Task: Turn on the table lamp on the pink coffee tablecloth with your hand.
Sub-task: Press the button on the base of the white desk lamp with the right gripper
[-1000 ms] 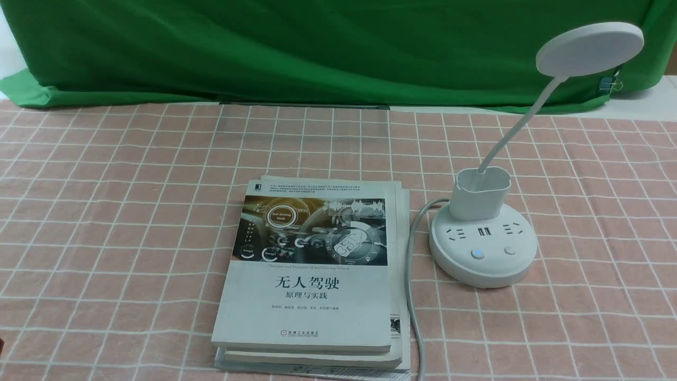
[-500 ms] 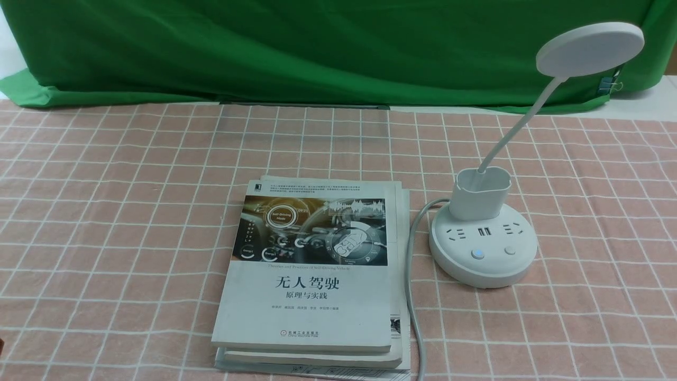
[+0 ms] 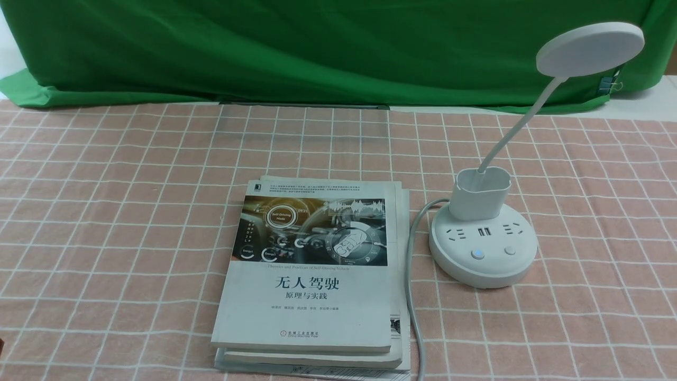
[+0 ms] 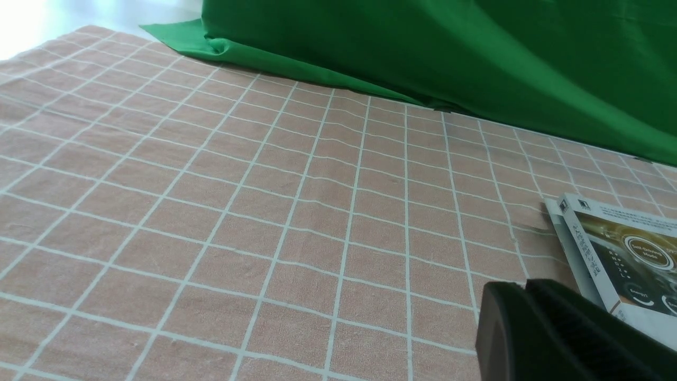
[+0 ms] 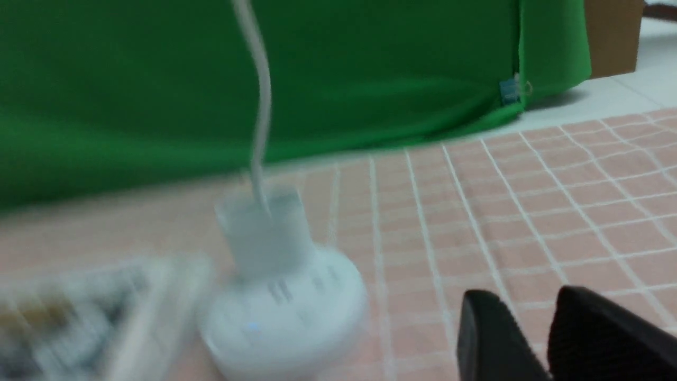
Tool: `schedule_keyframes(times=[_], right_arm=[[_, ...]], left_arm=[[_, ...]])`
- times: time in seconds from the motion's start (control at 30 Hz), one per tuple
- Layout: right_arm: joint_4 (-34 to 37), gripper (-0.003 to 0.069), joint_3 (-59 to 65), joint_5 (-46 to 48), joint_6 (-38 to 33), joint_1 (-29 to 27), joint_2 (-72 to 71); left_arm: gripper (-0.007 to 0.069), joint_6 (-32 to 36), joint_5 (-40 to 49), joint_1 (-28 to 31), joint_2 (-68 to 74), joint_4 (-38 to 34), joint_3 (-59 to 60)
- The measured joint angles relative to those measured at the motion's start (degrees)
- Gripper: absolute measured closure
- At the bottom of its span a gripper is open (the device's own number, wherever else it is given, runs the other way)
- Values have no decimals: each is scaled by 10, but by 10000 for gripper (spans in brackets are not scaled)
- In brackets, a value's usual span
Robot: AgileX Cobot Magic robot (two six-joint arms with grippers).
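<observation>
The white table lamp (image 3: 482,248) stands on the pink coffee tablecloth (image 3: 132,211) at the right. Its disc head (image 3: 589,48) is raised on the thin neck, and the round base has two buttons; the left one (image 3: 477,254) glows blue. Neither arm shows in the front view. In the left wrist view my left gripper (image 4: 526,286) is shut and empty, low over the cloth beside the books. In the blurred right wrist view my right gripper (image 5: 529,296) is a little open and empty, with the lamp (image 5: 285,307) ahead of it and apart from it.
A stack of books (image 3: 312,275) lies to the lamp's left, also in the left wrist view (image 4: 624,254). The lamp's grey cord (image 3: 411,286) runs between books and base toward the front edge. A green backdrop cloth (image 3: 317,47) hangs along the back.
</observation>
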Motion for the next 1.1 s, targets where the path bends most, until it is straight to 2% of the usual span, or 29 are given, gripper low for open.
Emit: schedule_keyframes(times=[0.13,0.27,0.37,0.47,0.5,0.53,0.77,1.1], right_arm=[[1,425,0,-65,95,0,0],[2,446,0,-111,129,2,0],[2,490,-6,-82,133,10,6],[2,586,-89,37,76,47,89],[2,586,-89,44,71,49,90],[2,613,-144,95,35,68,140],[2,624,-362,332,-115,135,449],[10,624,-513,371,-239,137,768]], left_arm=[[606,1,0,0,0,0,0],[606,1,0,0,0,0,0],[606,1,0,0,0,0,0],[606,1,0,0,0,0,0],[606,1,0,0,0,0,0],[606,1,0,0,0,0,0],[606,1,0,0,0,0,0],[606,2,-1,0,0,0,0]])
